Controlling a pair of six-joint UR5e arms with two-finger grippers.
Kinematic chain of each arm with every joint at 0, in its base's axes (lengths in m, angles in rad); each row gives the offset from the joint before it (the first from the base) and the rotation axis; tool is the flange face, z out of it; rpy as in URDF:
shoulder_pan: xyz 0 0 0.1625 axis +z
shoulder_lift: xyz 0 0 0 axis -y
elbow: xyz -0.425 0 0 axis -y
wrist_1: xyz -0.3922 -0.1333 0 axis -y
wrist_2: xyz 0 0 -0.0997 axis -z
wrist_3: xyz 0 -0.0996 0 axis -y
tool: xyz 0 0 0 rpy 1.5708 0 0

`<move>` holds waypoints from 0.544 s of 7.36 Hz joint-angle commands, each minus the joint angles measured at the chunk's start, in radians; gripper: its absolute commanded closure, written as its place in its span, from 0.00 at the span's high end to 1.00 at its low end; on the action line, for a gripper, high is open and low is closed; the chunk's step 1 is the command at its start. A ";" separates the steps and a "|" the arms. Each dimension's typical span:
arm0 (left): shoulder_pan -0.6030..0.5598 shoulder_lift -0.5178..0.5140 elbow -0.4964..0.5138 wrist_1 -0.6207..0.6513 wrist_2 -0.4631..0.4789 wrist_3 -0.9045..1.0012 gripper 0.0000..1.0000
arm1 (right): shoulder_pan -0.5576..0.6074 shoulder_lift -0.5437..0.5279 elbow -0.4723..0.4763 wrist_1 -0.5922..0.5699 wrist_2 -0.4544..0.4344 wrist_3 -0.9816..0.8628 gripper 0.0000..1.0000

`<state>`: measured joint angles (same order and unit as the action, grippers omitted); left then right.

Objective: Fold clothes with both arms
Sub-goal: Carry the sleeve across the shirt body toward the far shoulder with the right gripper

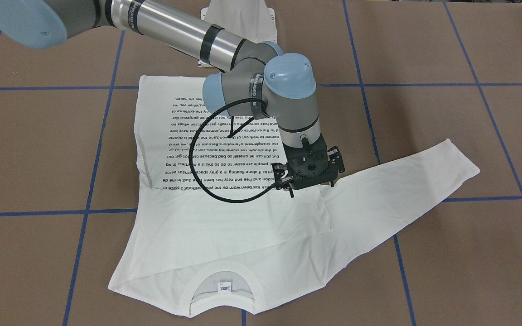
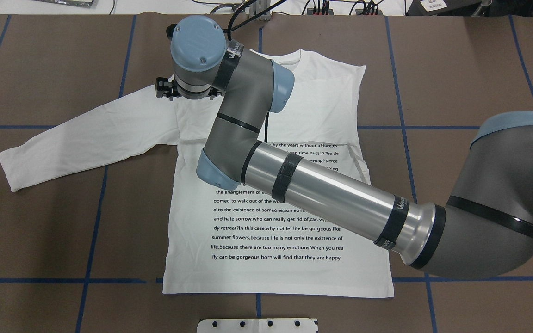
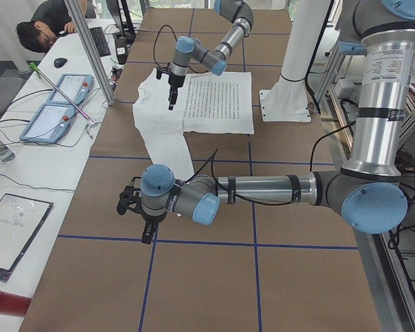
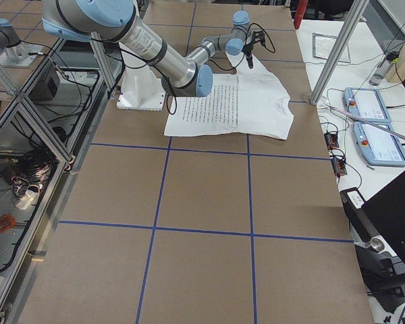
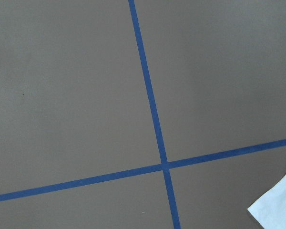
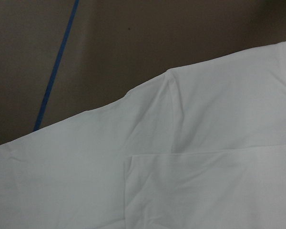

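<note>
The large white long-sleeved shirt with its block of black printed text lies flat on the brown paper-covered table, directly under my right claw. That claw hangs over the shoulder seam, where the outstretched white sleeve leaves the body. Its wrist camera shows cloth with a folded edge, some bare table with a blue tape line and no fingers, so it seems to carry nothing. It is spread open.

My left claw hovers over bare table out past the end of that sleeve. From its wrist I see crossed blue tape lines and just a corner of the white cuff at one edge. It is open too.

A flat folded panel of cloth lies just beside my right claw, towards the middle of the chest, so I judge one sleeve is done and the outstretched one is the step in hand. Next, I think, the right claw should move away from the shoulder, back across the shirt. The left should shift sideways onto the cuff, grip it and carry it across the body without dragging the shirt askew.
</note>
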<state>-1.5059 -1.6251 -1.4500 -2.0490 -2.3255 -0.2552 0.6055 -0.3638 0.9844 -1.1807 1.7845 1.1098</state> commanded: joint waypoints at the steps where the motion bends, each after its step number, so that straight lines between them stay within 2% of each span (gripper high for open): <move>1: 0.099 0.057 -0.004 -0.168 0.002 -0.260 1.00 | 0.098 -0.142 0.220 -0.234 0.116 -0.107 1.00; 2: 0.166 0.095 -0.013 -0.294 0.006 -0.429 1.00 | 0.140 -0.235 0.303 -0.256 0.172 -0.135 1.00; 3: 0.241 0.114 -0.041 -0.334 0.009 -0.514 1.00 | 0.189 -0.341 0.379 -0.272 0.247 -0.157 1.00; 4: 0.309 0.128 -0.077 -0.330 0.020 -0.557 1.00 | 0.247 -0.451 0.486 -0.343 0.306 -0.251 1.00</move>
<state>-1.2821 -1.5197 -1.4901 -2.3490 -2.3153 -0.7261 0.7839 -0.6799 1.3473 -1.4564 2.0103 0.9440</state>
